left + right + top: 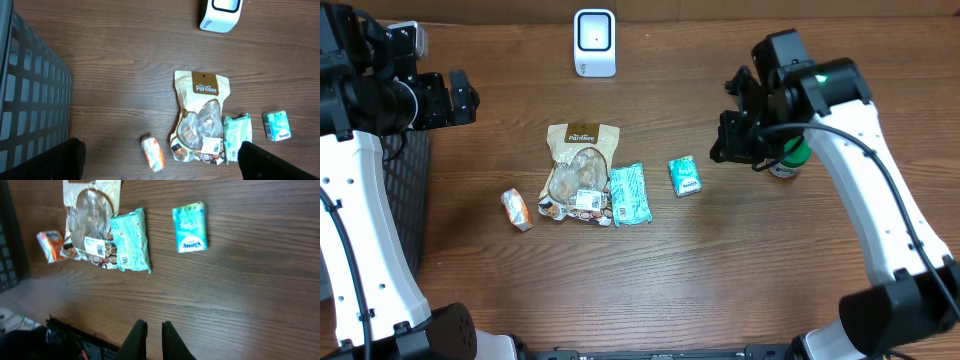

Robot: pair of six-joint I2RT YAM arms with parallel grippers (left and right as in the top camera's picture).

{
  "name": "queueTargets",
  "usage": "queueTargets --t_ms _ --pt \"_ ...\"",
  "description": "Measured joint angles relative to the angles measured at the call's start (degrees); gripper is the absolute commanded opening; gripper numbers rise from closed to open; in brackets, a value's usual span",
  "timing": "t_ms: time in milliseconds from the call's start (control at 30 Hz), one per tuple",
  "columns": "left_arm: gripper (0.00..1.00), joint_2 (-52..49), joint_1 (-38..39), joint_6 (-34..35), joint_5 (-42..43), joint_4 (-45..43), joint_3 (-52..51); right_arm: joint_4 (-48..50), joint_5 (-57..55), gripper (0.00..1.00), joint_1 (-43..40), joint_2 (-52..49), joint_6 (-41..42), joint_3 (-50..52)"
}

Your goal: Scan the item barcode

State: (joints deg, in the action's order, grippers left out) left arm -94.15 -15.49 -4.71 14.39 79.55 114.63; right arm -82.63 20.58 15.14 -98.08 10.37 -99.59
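Note:
The white scanner (594, 42) stands at the back of the table. In the middle lie a Pantree snack bag (580, 170), a teal wipes pack (629, 194), a small Kleenex pack (685, 176) and an orange packet (516, 210). My left gripper (470, 100) hovers high at the far left, open and empty; the left wrist view shows the snack bag (202, 117) and orange packet (153, 152) between its wide fingers (50, 160). My right gripper (720, 152) is up at the right of the Kleenex pack (190, 227), shut (154, 330) on nothing.
A black mesh basket (410, 200) stands along the left edge, also in the left wrist view (30, 100). A green-topped bottle (787, 162) stands under my right arm. The table's front edge (75, 330) lies well away from the right fingers.

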Motion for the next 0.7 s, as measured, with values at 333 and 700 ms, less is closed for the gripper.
queueTargets --t_ms 333,700 --pt "1.0 0.0 0.0 0.0 0.0 0.0 0.0 2.8 -1.9 0.13 -1.2 0.8 4.8 3.0" --pt "0.99 0.0 0.0 0.0 0.0 0.0 0.0 12.4 0.1 0.13 -1.9 0.8 7.7 12.3"
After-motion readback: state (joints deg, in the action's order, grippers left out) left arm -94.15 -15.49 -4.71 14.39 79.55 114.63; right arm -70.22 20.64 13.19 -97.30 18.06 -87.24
